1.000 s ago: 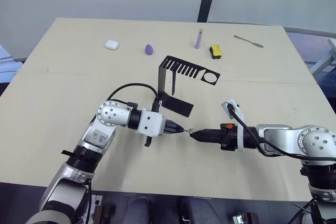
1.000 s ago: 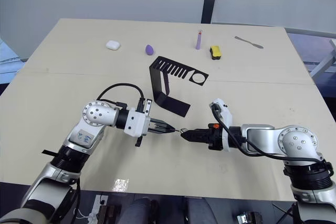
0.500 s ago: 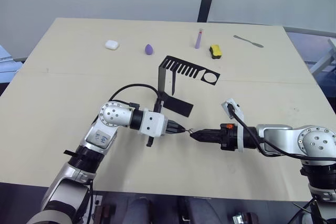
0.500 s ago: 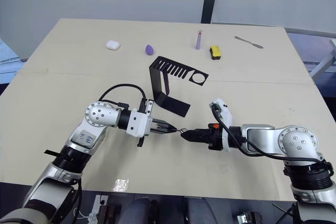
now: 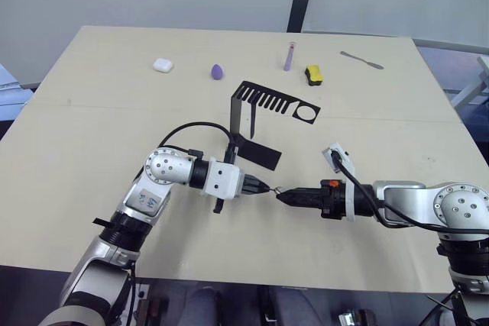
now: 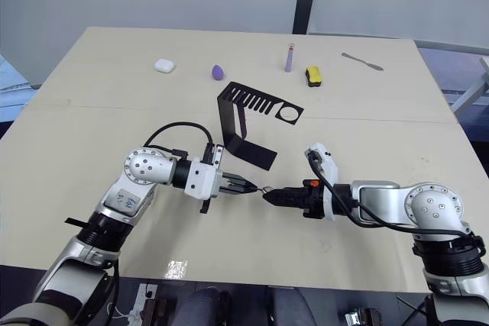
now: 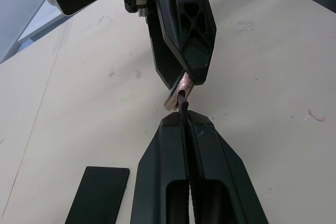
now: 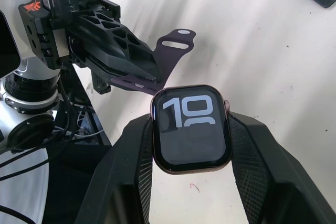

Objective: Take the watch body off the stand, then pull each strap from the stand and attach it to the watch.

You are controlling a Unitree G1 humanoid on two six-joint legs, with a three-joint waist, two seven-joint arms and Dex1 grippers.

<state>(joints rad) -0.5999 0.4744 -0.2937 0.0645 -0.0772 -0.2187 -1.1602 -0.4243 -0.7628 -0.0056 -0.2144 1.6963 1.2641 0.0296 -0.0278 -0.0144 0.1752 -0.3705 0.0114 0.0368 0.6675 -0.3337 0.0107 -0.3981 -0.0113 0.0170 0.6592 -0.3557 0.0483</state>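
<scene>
Two pincers meet tip to tip low over the counter (image 5: 92,135), in front of the stand (image 5: 256,124). On the head views' clock face, the left pincer (image 5: 262,187) points toward 3 o'clock and the right pincer (image 5: 281,196) toward 9 o'clock, with almost no gap between their tips.

The right pincer is clenched on the watch body (image 8: 191,128): in the right wrist view its two black fingers (image 8: 126,166) press the case's two side edges, and the lit screen with large white digits faces the camera. The left pincer is clamped on a dark purple strap (image 8: 167,56); in the left wrist view the strap (image 7: 182,109) shows edge-on as a thin dark line pinched between the fingers (image 7: 163,161), its end at the copper-toned edge of the watch body (image 7: 181,85). Whether the strap is seated in the case cannot be told.

The stand sits at about 12 o'clock from the meeting point, its flat base nearest the pincers and its slotted arm reaching toward 2 o'clock. Along the counter's far edge lie a white case (image 5: 162,65), a purple egg-shaped thing (image 5: 218,72), a pale purple tube (image 5: 289,56), a yellow-and-black block (image 5: 313,74) and a small metal tool (image 5: 361,59).
</scene>
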